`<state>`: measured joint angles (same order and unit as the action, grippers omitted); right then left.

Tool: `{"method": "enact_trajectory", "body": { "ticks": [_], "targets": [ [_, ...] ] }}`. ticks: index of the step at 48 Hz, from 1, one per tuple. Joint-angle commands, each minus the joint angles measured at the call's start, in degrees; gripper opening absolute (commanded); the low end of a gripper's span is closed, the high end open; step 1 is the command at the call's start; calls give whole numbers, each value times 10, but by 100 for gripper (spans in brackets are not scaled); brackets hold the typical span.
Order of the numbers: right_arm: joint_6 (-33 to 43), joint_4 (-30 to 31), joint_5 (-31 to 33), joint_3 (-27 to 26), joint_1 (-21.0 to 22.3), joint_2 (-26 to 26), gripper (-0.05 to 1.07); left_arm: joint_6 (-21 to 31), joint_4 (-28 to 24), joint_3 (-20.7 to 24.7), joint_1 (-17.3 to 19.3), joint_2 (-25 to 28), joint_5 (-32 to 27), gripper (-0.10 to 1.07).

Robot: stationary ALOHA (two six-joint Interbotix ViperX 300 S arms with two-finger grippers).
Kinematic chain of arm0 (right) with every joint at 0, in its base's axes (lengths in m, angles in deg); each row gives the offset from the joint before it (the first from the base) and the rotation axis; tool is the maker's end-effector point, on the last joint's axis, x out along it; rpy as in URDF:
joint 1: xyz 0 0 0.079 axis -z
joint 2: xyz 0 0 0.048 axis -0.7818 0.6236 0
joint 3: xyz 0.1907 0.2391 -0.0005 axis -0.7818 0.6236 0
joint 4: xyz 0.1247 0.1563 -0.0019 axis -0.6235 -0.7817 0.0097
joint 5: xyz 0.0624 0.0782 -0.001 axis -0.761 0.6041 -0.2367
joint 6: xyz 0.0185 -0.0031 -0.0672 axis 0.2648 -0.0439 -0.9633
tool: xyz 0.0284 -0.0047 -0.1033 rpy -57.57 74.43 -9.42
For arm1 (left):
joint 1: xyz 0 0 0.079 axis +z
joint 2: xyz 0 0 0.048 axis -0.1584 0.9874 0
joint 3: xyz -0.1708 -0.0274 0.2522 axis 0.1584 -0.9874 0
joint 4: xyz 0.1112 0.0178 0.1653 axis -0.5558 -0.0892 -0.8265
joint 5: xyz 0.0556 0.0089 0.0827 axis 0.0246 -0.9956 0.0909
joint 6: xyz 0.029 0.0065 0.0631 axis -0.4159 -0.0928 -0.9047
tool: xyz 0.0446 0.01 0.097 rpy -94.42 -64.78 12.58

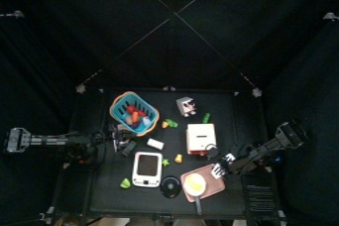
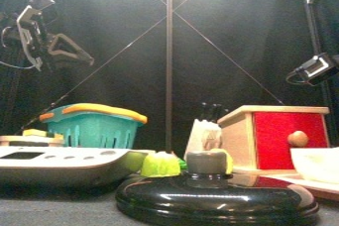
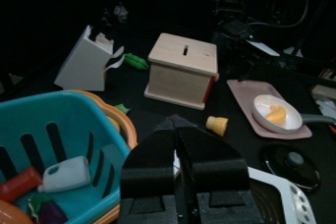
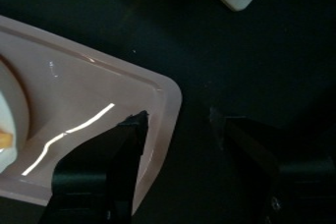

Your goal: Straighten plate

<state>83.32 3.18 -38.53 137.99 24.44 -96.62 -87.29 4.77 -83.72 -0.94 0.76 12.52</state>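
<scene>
The salmon-pink plate (image 1: pixel 199 183) with a white pan of yellow food on it lies near the table's front edge, right of centre. One rounded corner of the plate (image 4: pixel 79 100) fills the right wrist view. My right gripper (image 4: pixel 184 141) stands open low over that corner, one jaw above the plate's rim and the other above bare table. In the top view the right gripper (image 1: pixel 228 166) is at the plate's back right. The left wrist view shows the plate (image 3: pixel 272 110) from afar. My left gripper (image 3: pixel 179 154) looks shut and holds nothing, by the teal basket (image 3: pixel 53 154).
A black round lid (image 1: pixel 172 186) sits left of the plate, with a white gadget (image 1: pixel 147 169) beyond it. A wooden box (image 1: pixel 201 137) stands behind the plate. The teal basket (image 1: pixel 135 111) is at the back left. Small green and yellow pieces lie scattered.
</scene>
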Motion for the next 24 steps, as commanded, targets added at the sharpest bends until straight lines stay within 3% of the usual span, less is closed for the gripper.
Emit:
{"method": "enact_trajectory", "body": {
  "ticks": [1,24],
  "targets": [
    [0,0,-23,-2,4,10,87,-1,-1,8,1,2,3,31],
    [1,1,-43,6,-1,50,87,-1,-1,7,1,2,3,31]
  ]
}}
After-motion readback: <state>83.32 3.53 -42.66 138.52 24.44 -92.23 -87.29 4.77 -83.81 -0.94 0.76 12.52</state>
